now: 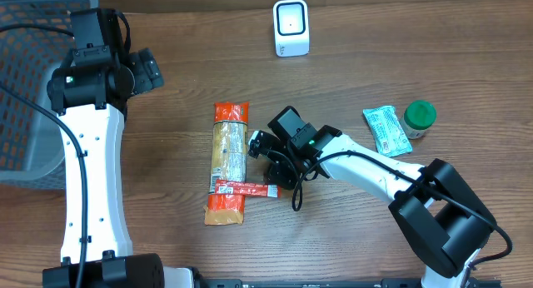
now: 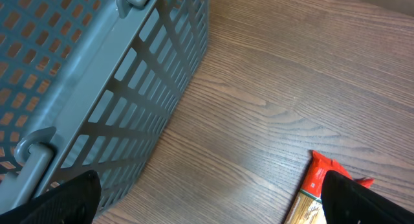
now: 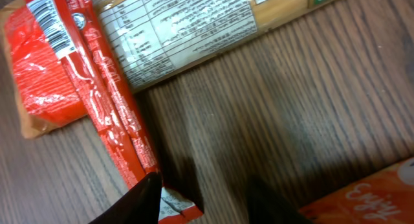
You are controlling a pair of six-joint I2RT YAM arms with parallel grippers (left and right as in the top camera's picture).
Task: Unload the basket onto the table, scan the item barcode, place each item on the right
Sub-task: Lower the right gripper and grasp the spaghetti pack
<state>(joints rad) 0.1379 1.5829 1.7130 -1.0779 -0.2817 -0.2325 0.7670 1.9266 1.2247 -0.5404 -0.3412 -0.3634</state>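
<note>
**A:** Overhead first, reading from the left. At ten o'clock we have the grey basket [image 1: 25, 88]. Just past it our left gripper [image 1: 148, 69] hangs with its fingers spread to the full and nothing between them.

**B:** Agreed. Near the centre comes the pasta pack [image 1: 229, 159], with the red stick packet [image 1: 246, 188] lying crosswise on its six o'clock end.

**A:** That packet is what we take to be the item. Our right gripper [image 3: 200, 208] sits at its three o'clock tip with the jaws partly apart. The tip lies between them, hard against one finger, and we see no pinch on it yet.

**B:** What worries us?

**A:** A grip that far out on a thin, slick wrapper. We judge it could slide free, droop, or drag the pasta pack along. The scanner [image 1: 291, 27] also stands well apart at twelve o'clock, so a twisted packet might show it the wrong face.

**B:** How does it look?

**A:** Long, narrow, glossy red and crinkled, seemingly two strips joined side by side. Our right wrist view shows a barcode [image 3: 48, 20] near its far end, face up.
</note>
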